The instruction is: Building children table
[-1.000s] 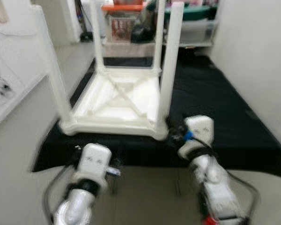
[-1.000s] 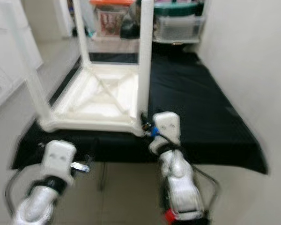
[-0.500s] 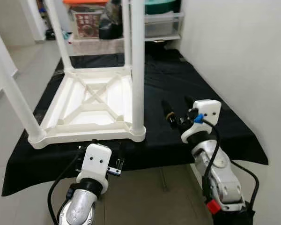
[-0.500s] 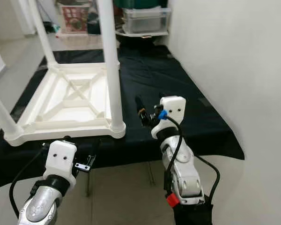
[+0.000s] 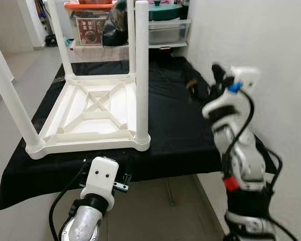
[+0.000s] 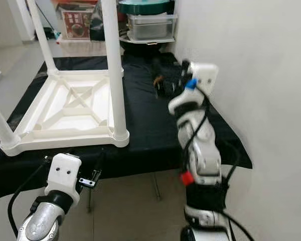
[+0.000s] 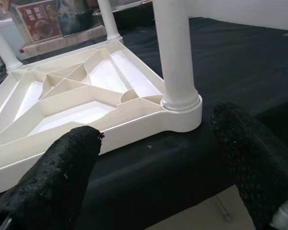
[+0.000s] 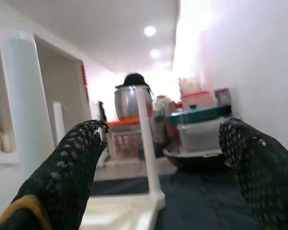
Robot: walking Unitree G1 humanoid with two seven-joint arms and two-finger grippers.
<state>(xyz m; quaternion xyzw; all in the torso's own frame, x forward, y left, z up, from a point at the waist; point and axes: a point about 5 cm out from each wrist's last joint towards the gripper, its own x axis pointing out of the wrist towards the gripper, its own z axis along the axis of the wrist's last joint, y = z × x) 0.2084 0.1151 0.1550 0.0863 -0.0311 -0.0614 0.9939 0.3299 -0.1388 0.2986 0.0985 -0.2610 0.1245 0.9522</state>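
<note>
The white children's table [image 5: 90, 115] lies upside down on a black cloth [image 5: 180, 125], with its legs pointing up. Its nearest leg [image 5: 142, 70] stands at the front right corner. My left gripper [image 7: 156, 129] is open, low at the cloth's front edge, with that corner and leg [image 7: 175, 52] just ahead between its fingers [image 7: 62, 177]. It holds nothing. My right gripper [image 5: 203, 80] is raised above the cloth's right side near the wall and is open and empty. In the right wrist view its fingers [image 8: 72, 163] frame a table leg [image 8: 146, 139].
Shelves at the back hold an orange-lidded box [image 5: 90, 20] and a clear drawer with a green lid [image 5: 168, 25]. A white wall [image 5: 276, 60] runs close along the right. Tiled floor [image 5: 155, 211] lies in front of the cloth.
My right arm has risen from beside the cloth's front edge to high above its right side. The left gripper has moved right along the table's front edge. The camera has shifted.
</note>
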